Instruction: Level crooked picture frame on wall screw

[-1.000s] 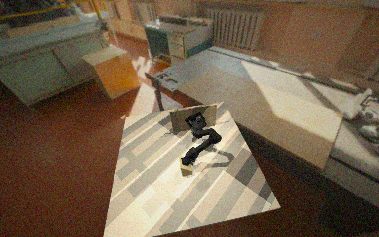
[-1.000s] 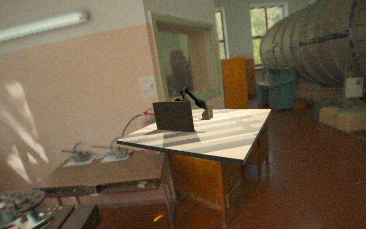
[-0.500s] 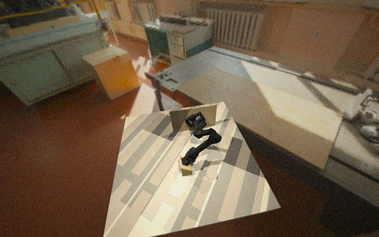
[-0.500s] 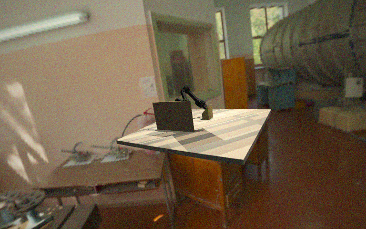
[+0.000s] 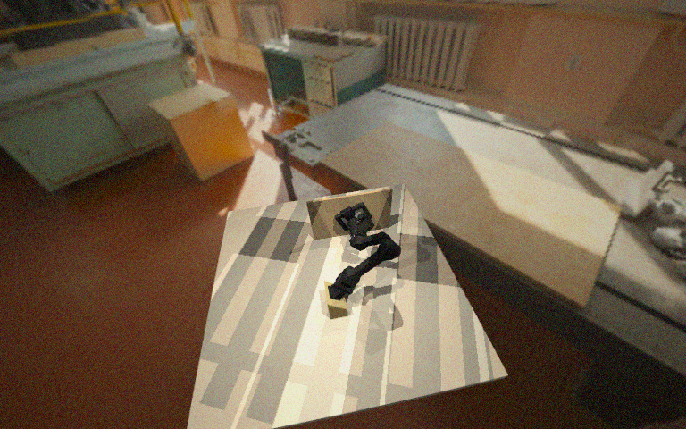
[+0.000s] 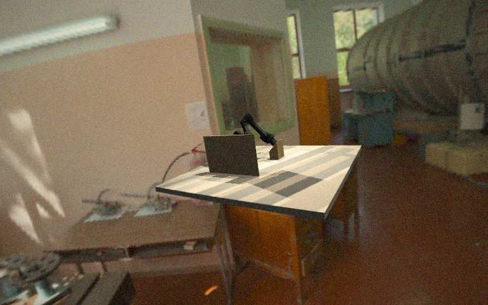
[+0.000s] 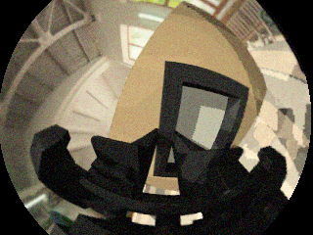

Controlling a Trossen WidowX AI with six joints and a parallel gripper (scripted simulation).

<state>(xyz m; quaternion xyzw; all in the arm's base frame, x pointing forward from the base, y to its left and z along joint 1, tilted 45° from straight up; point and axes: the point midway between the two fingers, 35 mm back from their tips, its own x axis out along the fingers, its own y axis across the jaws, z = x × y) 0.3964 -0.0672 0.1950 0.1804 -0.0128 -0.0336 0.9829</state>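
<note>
"What does the top view give you?"

"My arm [image 5: 372, 263] [image 6: 260, 132] reaches from its wooden base block [image 5: 338, 309] [image 6: 277, 150] to the upright board [image 5: 323, 222] [image 6: 230, 154] [image 7: 142, 98] at the far side of the tabletop [image 5: 303, 384] [image 6: 305, 201]. The picture frame [image 5: 353, 207] [image 7: 170, 108] is before the board, at my end effector [image 5: 354, 222] [image 7: 164, 132]."

"And the exterior?"

"Only the board's dark, flat back; it hides the frame and my fingers. The tabletop shows matt bands of cream and grey."

"The wrist, then. How are you holding it?"

"Pinching the frame at its left border. It's a dark, plain rectangle round a grey panel with a paler patch, against the smooth tan board. Its top edge slopes down rightward here, but this bulging view won't prove which side is high."

"So how would you do it well?"

"I'd judge the high side first, lift barely enough to free the notch, shift one notch that way, lower gently and let go to look. Too much lift might unhook it; twisting might hide the true tilt."
</note>
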